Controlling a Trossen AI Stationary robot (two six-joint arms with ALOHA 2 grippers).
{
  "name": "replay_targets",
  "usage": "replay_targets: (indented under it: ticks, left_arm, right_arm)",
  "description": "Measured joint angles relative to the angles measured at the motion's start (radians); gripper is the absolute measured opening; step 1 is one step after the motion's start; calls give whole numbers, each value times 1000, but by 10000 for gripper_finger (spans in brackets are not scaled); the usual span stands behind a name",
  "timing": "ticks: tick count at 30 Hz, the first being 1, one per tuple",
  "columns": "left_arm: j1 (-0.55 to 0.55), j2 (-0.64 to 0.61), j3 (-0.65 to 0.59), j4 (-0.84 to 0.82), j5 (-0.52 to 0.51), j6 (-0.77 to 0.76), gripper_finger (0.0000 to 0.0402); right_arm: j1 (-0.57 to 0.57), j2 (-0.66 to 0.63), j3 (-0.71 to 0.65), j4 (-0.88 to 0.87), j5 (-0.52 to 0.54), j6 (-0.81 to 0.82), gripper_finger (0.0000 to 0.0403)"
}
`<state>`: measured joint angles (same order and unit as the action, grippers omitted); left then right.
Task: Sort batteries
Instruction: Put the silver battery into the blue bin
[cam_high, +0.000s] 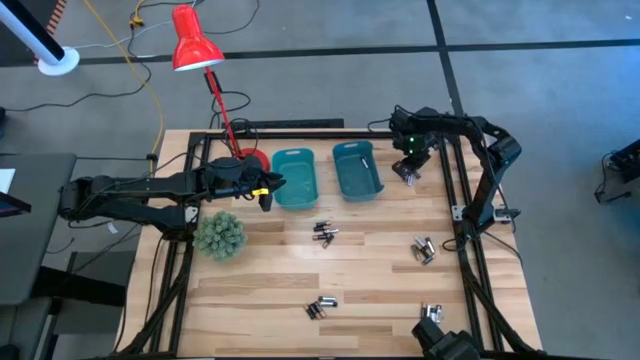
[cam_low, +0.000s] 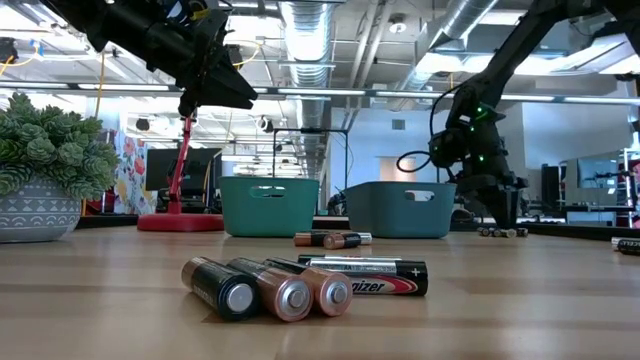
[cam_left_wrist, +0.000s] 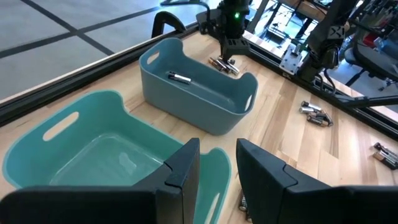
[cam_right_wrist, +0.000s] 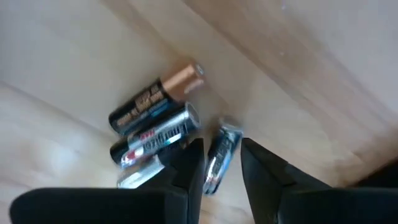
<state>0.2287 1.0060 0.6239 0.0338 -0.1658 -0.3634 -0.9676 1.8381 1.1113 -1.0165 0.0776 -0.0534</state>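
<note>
Hovering low over a small cluster of batteries (cam_right_wrist: 158, 121) at the far right of the table, right gripper (cam_right_wrist: 217, 158) has its fingers narrowly parted, a silver cell (cam_right_wrist: 221, 155) lying in the gap on the wood; can't tell if they touch it. Beside that cluster sits the darker teal bin (cam_high: 356, 170) with one battery (cam_left_wrist: 180, 78) inside. Next to it is the lighter teal bin (cam_high: 294, 178), no cells visible in it. Left gripper (cam_high: 266, 190) hangs above that bin's near edge, fingers narrowly apart, holding nothing. More battery groups lie on the table (cam_high: 260, 270): centre (cam_high: 324, 233), right side (cam_high: 423, 249), front (cam_high: 320, 308), front right (cam_high: 431, 313). Spiky green plant (cam_high: 219, 235) sits near the left arm, red lamp (cam_high: 195, 45) behind.
</note>
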Motion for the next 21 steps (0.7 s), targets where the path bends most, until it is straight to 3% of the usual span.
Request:
replay_targets:
  ticks: [7, 15, 21]
  left_arm:
    - [0, 0, 0, 0, 0, 2, 102]
    - [0, 0, 0, 0, 0, 3, 102]
    - [0, 0, 0, 0, 0, 3, 102]
  right_arm:
    - [3, 23, -29, 12, -2, 46, 100]
    - [5, 25, -30, 24, -2, 76, 13]
    - [5, 19, -31, 18, -2, 84, 12]
